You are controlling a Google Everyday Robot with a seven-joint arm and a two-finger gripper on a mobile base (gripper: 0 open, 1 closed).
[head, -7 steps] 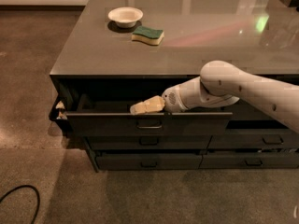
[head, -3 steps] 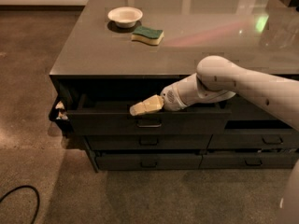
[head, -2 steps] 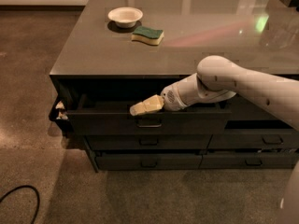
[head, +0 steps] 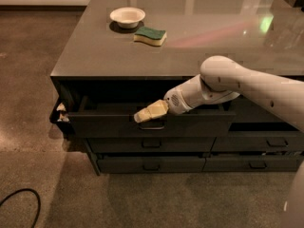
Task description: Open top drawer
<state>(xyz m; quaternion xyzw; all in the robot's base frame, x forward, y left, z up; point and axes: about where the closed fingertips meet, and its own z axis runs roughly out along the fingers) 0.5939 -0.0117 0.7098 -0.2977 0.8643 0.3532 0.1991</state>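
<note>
The top drawer (head: 109, 125) is a wide dark-grey front under the counter edge, pulled partly out, with a dark gap behind it. Its small loop handle (head: 153, 125) sits at the centre of the front. My gripper (head: 145, 115), cream-coloured on the end of a white arm (head: 228, 87), reaches in from the right and rests right at the handle, at the drawer's upper rim. The inside of the drawer is in shadow.
Two lower drawers (head: 152, 144) lie below, and a neighbouring stack (head: 266, 144) stands to the right. On the grey countertop (head: 199, 42) sit a white bowl (head: 127, 17) and a green-and-yellow sponge (head: 150, 35). A black cable (head: 19, 201) lies on the concrete floor at bottom left.
The arm's elbow has lifted slightly and shifted a little left. The gripper stays at the handle and the drawer front has barely moved.
</note>
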